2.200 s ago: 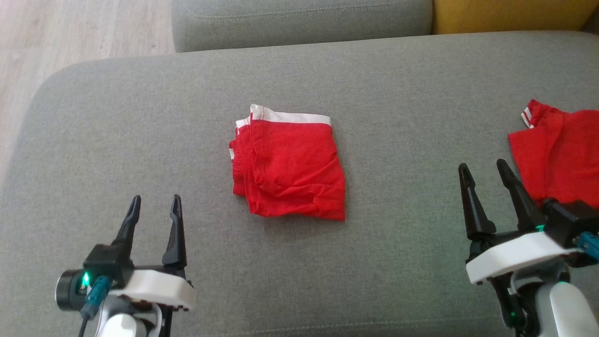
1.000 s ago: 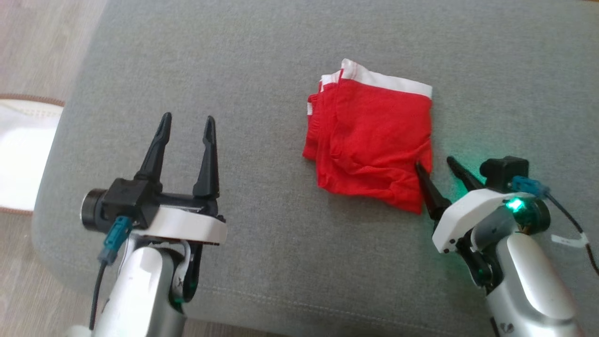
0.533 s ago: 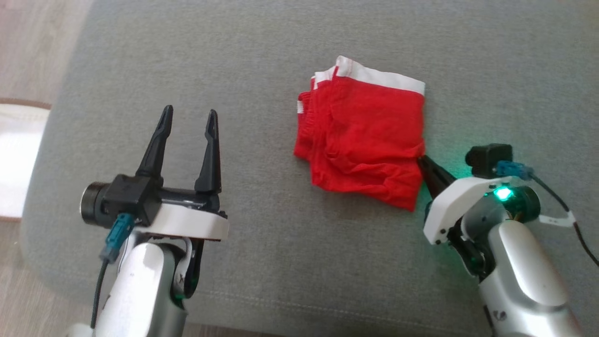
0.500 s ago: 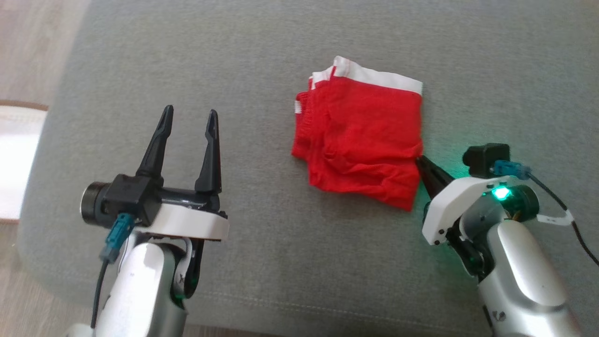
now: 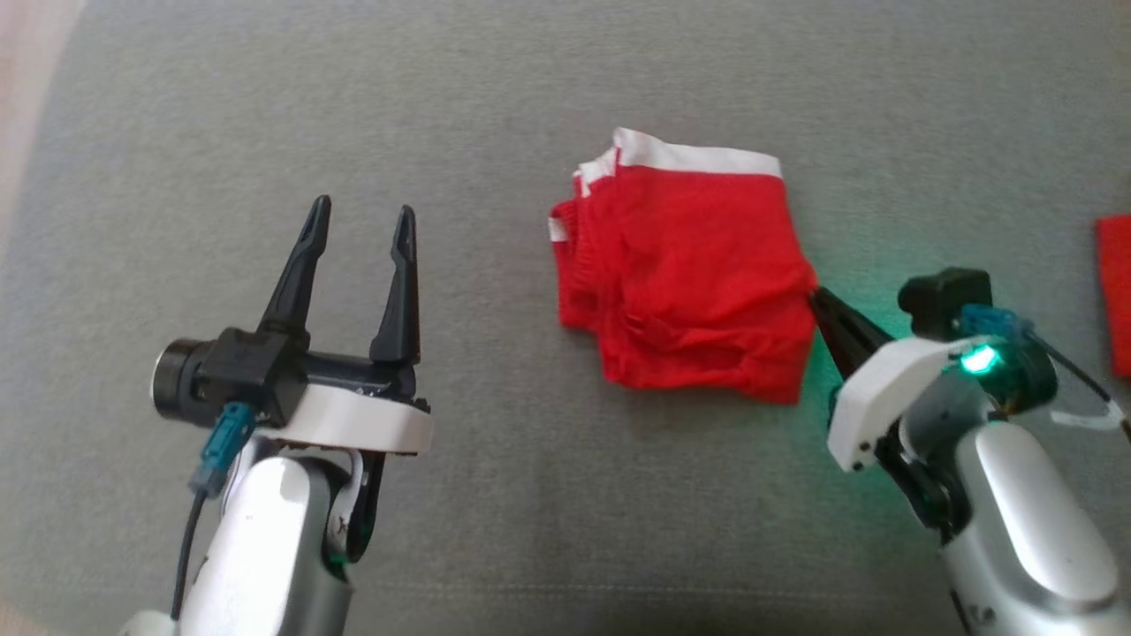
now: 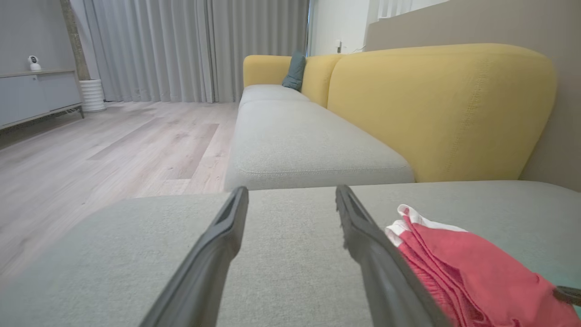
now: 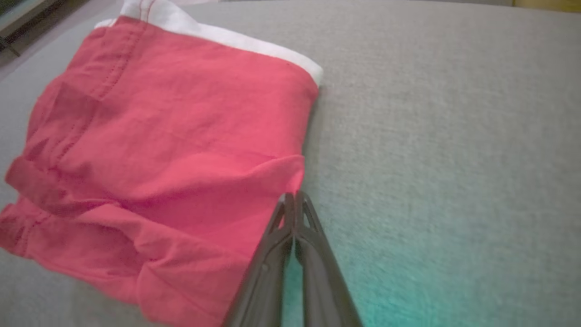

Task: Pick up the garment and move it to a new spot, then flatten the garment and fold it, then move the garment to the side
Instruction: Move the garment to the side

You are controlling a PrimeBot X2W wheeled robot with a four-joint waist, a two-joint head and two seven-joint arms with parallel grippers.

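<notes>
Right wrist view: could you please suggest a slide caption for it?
Right end effector pinches the edge of the folded red garment on a grey cushion.

head camera looks down on the sofa seat (image 5: 353,106); wrist cameras skim low along left claw (image 6: 291,190) and right claw (image 7: 294,196); all share the red garment (image 5: 698,265) between them.

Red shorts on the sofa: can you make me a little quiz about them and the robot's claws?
1. True or false: the left gripper is shut.
2. Pick one: the right gripper pinches the red shorts at A the top edge, B the side edge nearest its own arm, C the middle.
3. Fill in: the shorts lie on a ____ cushion.
Key: 1 false; 2 B; 3 grey.
</notes>
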